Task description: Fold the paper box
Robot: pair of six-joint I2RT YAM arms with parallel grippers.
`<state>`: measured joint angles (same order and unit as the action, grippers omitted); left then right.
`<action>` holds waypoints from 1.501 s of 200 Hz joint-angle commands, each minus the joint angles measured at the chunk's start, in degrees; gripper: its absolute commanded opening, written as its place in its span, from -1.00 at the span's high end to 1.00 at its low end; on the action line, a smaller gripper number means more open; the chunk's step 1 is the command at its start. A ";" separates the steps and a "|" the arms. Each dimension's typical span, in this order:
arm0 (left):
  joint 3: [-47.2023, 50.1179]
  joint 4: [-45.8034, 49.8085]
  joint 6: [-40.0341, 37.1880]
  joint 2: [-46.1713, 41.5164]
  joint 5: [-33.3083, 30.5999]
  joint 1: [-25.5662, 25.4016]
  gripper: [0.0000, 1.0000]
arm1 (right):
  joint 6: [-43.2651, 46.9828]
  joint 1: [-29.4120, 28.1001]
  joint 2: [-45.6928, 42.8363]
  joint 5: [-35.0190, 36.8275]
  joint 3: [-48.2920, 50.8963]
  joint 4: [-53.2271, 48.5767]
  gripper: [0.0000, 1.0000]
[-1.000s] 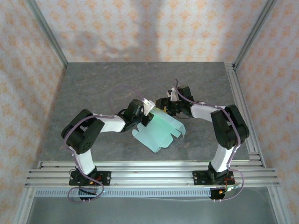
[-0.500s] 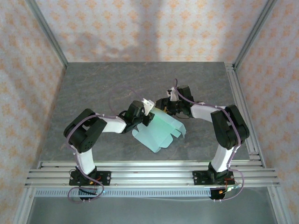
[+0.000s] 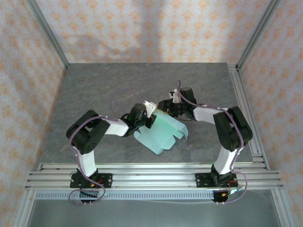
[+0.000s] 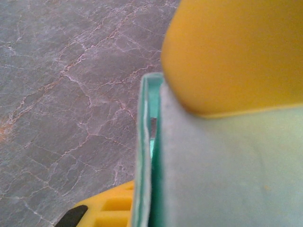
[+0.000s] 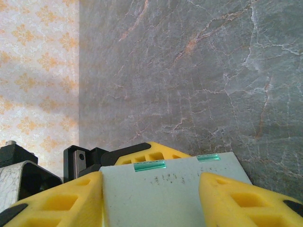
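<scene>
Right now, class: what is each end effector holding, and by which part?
The left end effector pinches the paper box by its far left edge. The right end effector straddles a panel; whether it grips cannot be told.

Left gripper (image 3: 148, 121) has closed from a loose hold to a full pinch on the ten o'clock edge of the paper box (image 3: 163, 135). The left arm (image 3: 87, 137) has edged its elbow toward four o'clock. Right gripper (image 3: 166, 109), at the sheet's twelve o'clock edge, has drawn its jaws narrower.
</scene>
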<state>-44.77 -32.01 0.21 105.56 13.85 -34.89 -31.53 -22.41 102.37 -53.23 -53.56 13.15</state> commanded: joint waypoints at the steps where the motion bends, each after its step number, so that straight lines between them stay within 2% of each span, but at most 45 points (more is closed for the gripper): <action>1: 0.95 -1.72 1.62 0.36 -4.66 0.17 0.89 | 0.00 -0.19 1.09 2.71 2.70 -6.40 -0.03; 34: 2.52 -3.90 3.52 0.18 -5.40 0.00 0.59 | -1.52 -0.13 1.42 2.18 2.58 -4.50 -0.03; 65: 3.47 -4.99 4.11 0.09 -5.67 0.00 0.44 | -0.22 -0.09 1.31 3.41 2.43 -6.44 -0.03; 75: 3.54 -5.22 4.38 0.01 -5.67 0.03 0.48 | 0.55 -0.10 1.09 3.90 2.45 -7.52 -0.03; 92: 3.79 -5.58 4.84 -0.09 -5.39 0.00 0.87 | 0.85 -0.12 0.90 3.93 2.49 -7.92 -0.03; 102: 3.65 -5.44 4.89 -0.09 -5.19 0.00 1.00 | 0.84 -0.10 0.63 4.01 2.50 -7.94 -0.03; 129: 3.12 -5.16 5.06 -0.11 -4.53 0.00 1.00 | 0.63 -0.16 0.10 4.32 2.09 -8.21 -0.07; 173: 3.77 -5.00 4.86 -1.96 -3.53 0.11 1.00 | 0.27 0.24 -5.44 6.56 1.70 -9.54 -0.31; 214: 3.71 -4.55 5.03 -3.05 -0.35 0.44 1.00 | -2.94 5.02 -12.35 10.19 4.26 -7.81 -0.34; 234: 3.69 -4.85 4.85 -3.59 3.12 0.52 1.00 | -1.08 7.23 -12.38 10.64 3.86 -11.28 -0.27; 249: 3.17 -4.27 4.31 -4.26 6.81 0.53 1.00 | 2.98 7.31 -11.01 9.93 1.98 -15.99 -0.22; 264: 2.31 -2.34 3.14 -5.20 10.03 0.60 1.00 | 5.45 7.13 -9.97 7.59 1.62 -16.37 -0.17; 300: 1.69 -1.11 2.30 -6.50 9.76 0.83 1.00 | 8.19 6.05 -8.77 0.05 2.03 -14.88 0.04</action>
<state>-41.74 -33.85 3.92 101.34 21.39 -34.50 -27.24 -15.29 92.79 -47.27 -50.48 -1.23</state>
